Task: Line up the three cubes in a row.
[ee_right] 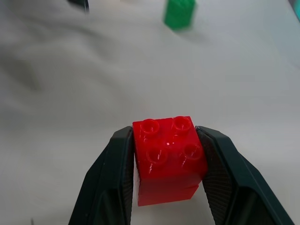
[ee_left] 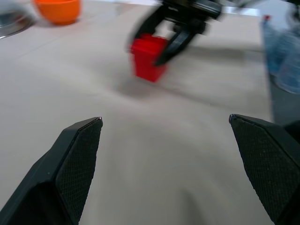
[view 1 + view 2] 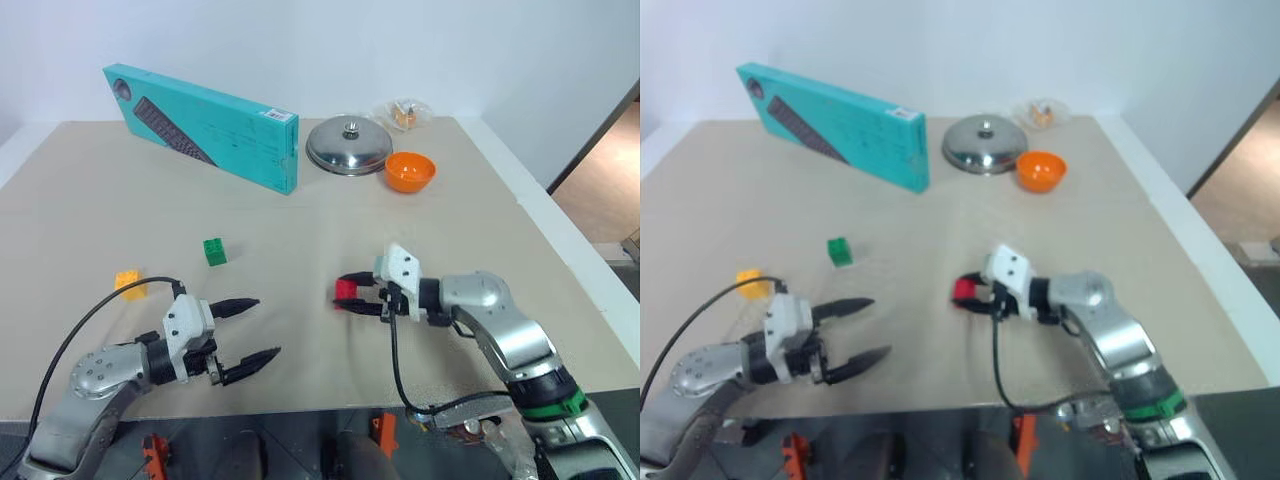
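Nearest me, at the lower left of the head view, I find the left gripper (image 3: 246, 327) with its fingers spread wide and nothing between them. Lower centre-right, the right gripper (image 3: 347, 298) points toward the frame's left, clamped on the red cube (image 3: 346, 290); the wrist view shows both pads flat against the cube's sides, studs up.

I judge the cube lifted or just clear of the cloth, though I cannot confirm the gap. Further back, left of centre, sits the green cube (image 3: 214, 251), and at the left edge, nearer than the green, the yellow cube (image 3: 130, 283).

The relation that matters: both free cubes lie to the frame's left of the red one, green slightly farther back. I read the right arm as the carrier; the row's axis would run left to right through those two.

At the far edge: box (image 3: 205, 127), lid (image 3: 348, 145), bowl (image 3: 410, 171).
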Controlling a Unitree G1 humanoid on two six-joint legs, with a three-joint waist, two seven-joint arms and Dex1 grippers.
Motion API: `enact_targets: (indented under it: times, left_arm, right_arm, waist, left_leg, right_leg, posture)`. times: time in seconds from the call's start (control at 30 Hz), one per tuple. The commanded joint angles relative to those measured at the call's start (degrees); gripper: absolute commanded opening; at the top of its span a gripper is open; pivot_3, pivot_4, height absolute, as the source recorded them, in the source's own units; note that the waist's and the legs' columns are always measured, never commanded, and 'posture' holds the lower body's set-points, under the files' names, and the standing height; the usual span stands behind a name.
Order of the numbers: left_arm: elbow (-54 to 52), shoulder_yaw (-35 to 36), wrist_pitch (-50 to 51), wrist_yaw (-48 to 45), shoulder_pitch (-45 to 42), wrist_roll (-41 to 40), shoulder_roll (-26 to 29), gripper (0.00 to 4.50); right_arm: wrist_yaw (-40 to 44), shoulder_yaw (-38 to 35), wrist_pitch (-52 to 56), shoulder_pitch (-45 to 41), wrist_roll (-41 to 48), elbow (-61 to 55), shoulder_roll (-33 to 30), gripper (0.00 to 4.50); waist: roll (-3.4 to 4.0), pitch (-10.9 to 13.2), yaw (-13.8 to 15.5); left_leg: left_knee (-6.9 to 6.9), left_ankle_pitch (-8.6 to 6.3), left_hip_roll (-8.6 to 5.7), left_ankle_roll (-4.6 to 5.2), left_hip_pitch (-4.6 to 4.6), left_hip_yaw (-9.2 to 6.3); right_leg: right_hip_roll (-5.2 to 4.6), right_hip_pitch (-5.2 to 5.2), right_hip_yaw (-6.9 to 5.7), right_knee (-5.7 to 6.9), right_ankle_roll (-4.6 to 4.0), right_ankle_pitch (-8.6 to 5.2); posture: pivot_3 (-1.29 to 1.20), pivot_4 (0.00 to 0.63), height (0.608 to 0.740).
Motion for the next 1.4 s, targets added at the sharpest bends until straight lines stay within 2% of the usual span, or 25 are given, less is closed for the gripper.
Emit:
enact_targets:
  times: [0.03, 0.3, 1.23, 1.3, 1.4]
  left_arm:
    - [0.34, 0.94, -1.04, -3.25, 0.31, -1.38, 1.69, 4.5]
    - [0.89, 2.24, -1.28, -2.72, 1.13, -0.96, 1.52, 4.5]
    - [-0.2, 1.81, -1.49, -0.24, 1.47, -0.18, 0.52, 4.5]
    - [-0.2, 1.76, -1.45, -0.14, 1.42, -0.19, 0.51, 4.5]
    - [-0.18, 1.76, -1.52, -0.13, 1.53, -0.19, 0.55, 4.5]
  right_arm:
    - [2.15, 2.63, 0.25, -3.51, -0.15, 0.17, 1.53, 1.5]
    - [3.95, 6.08, -1.93, -5.39, -1.73, 2.89, 4.4, 1.5]
    - [4.68, 5.12, -8.95, -3.1, -3.31, 10.76, 4.71, 1.5]
    - [4.94, 4.95, -9.13, -3.13, -3.14, 11.41, 4.86, 2.35]
    - [5.08, 4.88, -9.85, -3.36, -3.47, 12.05, 4.92, 3.27]
  waist:
    - [0.0, 0.0, 0.01]
    - [0.0, 0.0, 0.02]
    - [0.0, 0.0, 0.03]
    - [0.0, 0.0, 0.03]
    - [0.0, 0.0, 0.03]
  left_leg:
    - [-0.02, 0.0, 0.03, 0.0, -0.01, 0.02]
    - [-0.02, 0.0, 0.13, 0.0, -0.02, 0.05]
    - [-0.01, 0.0, 0.31, 0.0, 0.02, 0.34]
    - [-0.01, 0.0, 0.32, 0.0, 0.03, 0.34]
    - [-0.01, 0.0, 0.32, 0.0, 0.03, 0.35]
  right_leg:
    - [0.01, -0.03, 0.0, 0.0, -0.01, 0.0]
    - [-0.03, -0.05, 0.06, 0.0, -0.01, 0.0]
    - [0.03, -0.1, 0.13, 0.0, -0.11, 0.07]
    - [0.02, -0.09, 0.13, 0.0, -0.11, 0.07]
    - [0.02, -0.1, 0.15, 0.0, -0.11, 0.07]
  posture:
    - [0.0, 0.15, 0.74]
    - [0.0, 0.15, 0.74]
    - [0.0, 0.15, 0.74]
    - [0.0, 0.15, 0.74]
    - [0.0, 0.15, 0.74]
